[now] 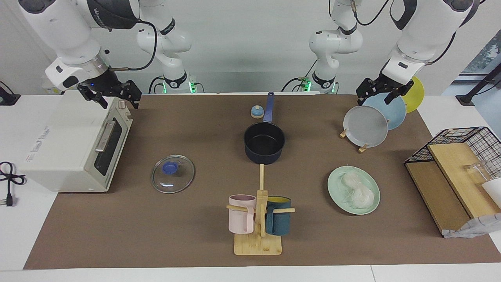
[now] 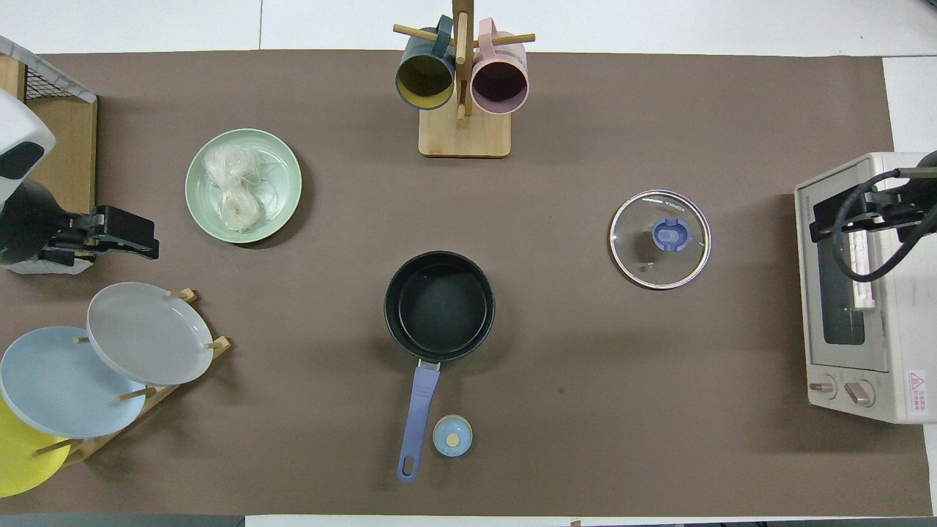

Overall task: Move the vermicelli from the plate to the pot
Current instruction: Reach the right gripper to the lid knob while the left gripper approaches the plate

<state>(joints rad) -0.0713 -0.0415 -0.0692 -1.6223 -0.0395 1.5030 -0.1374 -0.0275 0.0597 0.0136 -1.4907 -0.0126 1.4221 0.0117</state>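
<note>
Two bundles of white vermicelli [image 1: 357, 188] [image 2: 236, 187] lie on the pale mint-green plate [image 1: 335, 183] [image 2: 284, 176], toward the left arm's end of the table. The dark navy pot [image 1: 264, 143] [image 2: 439, 306] stands empty at mid table, lidless, its blue handle pointing toward the robots. My left gripper [image 1: 375, 98] [image 2: 150, 241] hangs open and empty over the plate rack. My right gripper [image 1: 117, 100] [image 2: 820, 219] hangs open and empty over the toaster oven.
A glass lid [image 1: 172, 174] lies between pot and toaster oven [image 1: 74, 145]. A mug tree [image 1: 259, 219] with a pink and a teal mug stands farther from the robots than the pot. The rack of plates [image 1: 366, 126], a wire-and-wood shelf [image 1: 454, 176] and a small blue knob [image 1: 257, 112] stand around.
</note>
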